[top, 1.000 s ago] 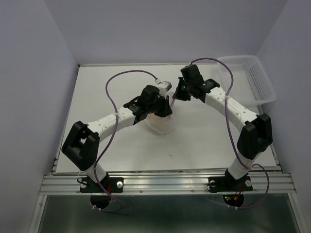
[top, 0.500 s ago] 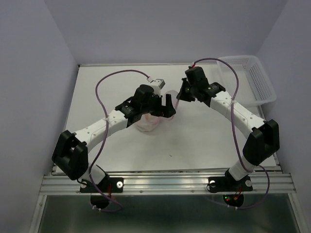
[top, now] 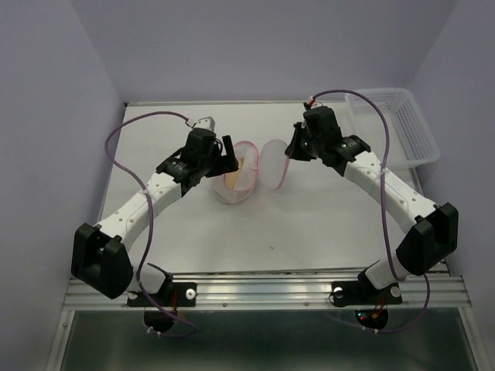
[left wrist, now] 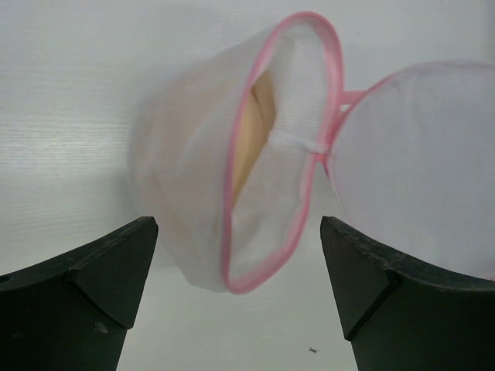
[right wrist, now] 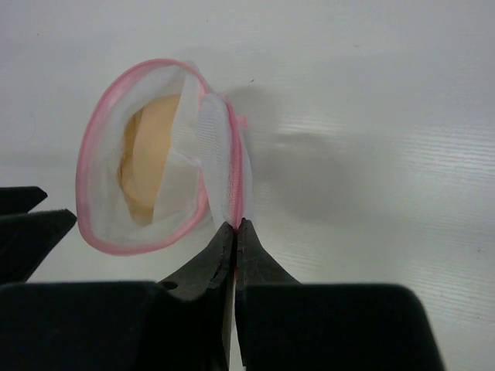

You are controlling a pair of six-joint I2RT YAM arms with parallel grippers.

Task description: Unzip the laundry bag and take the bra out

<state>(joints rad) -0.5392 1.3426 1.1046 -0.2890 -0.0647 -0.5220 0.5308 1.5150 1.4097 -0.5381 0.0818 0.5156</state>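
1. White table (top: 309, 224) stretches under both my arms, with lilac walls (top: 62, 116) around it and a white lattice basket (top: 402, 124) at its far right corner.
2. The laundry bag (left wrist: 193, 178) lies mid-table, unzipped, its two pink-rimmed round halves swung apart and joined at one spot.
3. The bra (left wrist: 251, 131), a soft tan piece, sits inside the left half and shows through the opening.
4. My left fingers (top: 223, 157) are wide apart, holding nothing, just beside that left half.
5. My right fingers (right wrist: 234, 232) are pressed together on the pink rim of the right half, which stands on edge.
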